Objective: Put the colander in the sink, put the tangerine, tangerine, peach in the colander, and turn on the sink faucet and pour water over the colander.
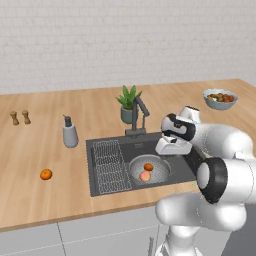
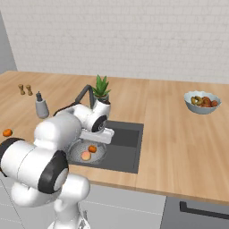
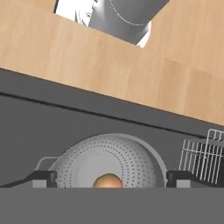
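Observation:
The silver colander (image 1: 159, 171) sits in the dark sink (image 1: 107, 185), holding one tangerine (image 1: 148, 166) and the paler peach (image 1: 145, 175). A second tangerine (image 1: 46, 174) lies on the counter left of the sink. My gripper (image 1: 172, 148) hovers open just above the colander's right side, holding nothing. In the right base view the gripper (image 2: 102, 135) hangs over the colander (image 2: 77, 150), tangerine (image 2: 92, 149) and peach (image 2: 86, 155). The hand view shows the colander (image 3: 109, 155) below my spread fingertips (image 3: 43, 178). The sink faucet (image 1: 138, 116) stands behind the basin; no water shows.
A wire rack (image 1: 107, 165) fills the sink's left part. Left of the sink stands a soap dispenser (image 1: 70, 134) and behind the sink a potted plant (image 1: 129, 104). A fruit bowl (image 1: 220, 98) sits far right and two shakers (image 1: 20, 117) far left.

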